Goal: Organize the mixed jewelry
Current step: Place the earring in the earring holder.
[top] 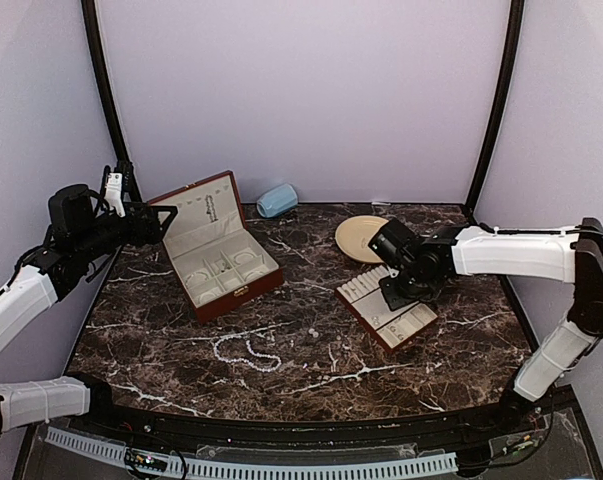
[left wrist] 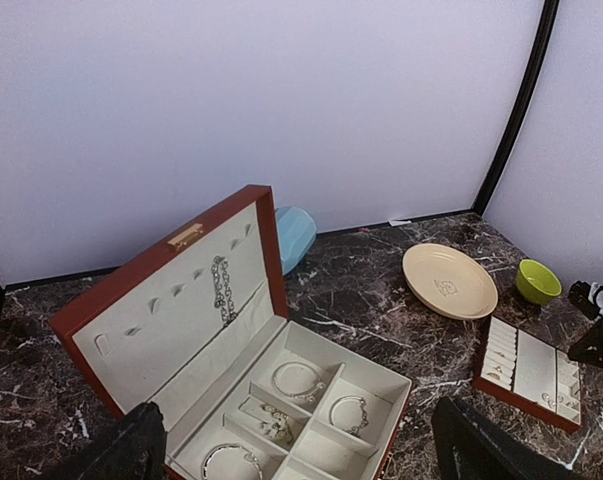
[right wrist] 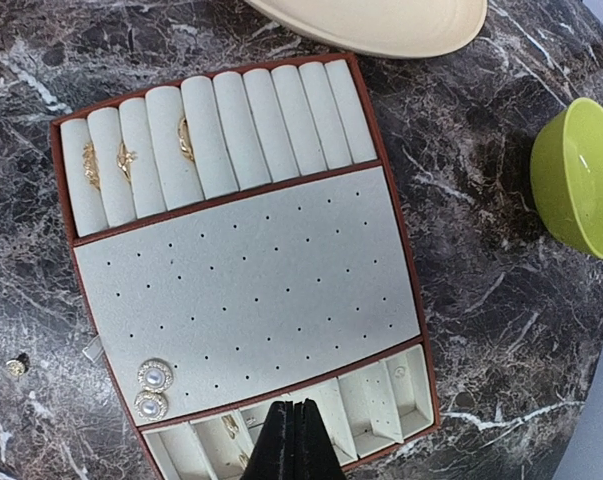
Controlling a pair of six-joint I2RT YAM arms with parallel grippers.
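Pearl strand (top: pixel 224 352) lies on bare tabletop (top: pixel 431 365) near front edge.

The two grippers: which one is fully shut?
The right gripper: its black fingers are pressed together, with no gap, over the compartment end of the cream slotted tray. The left gripper has its fingers wide apart, facing the red-brown box.

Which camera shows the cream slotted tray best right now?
Right wrist: the slotted tray fills the frame, rings and pearl studs clear. Top external: the right arm covers part of it. Left wrist: small, at the right edge.
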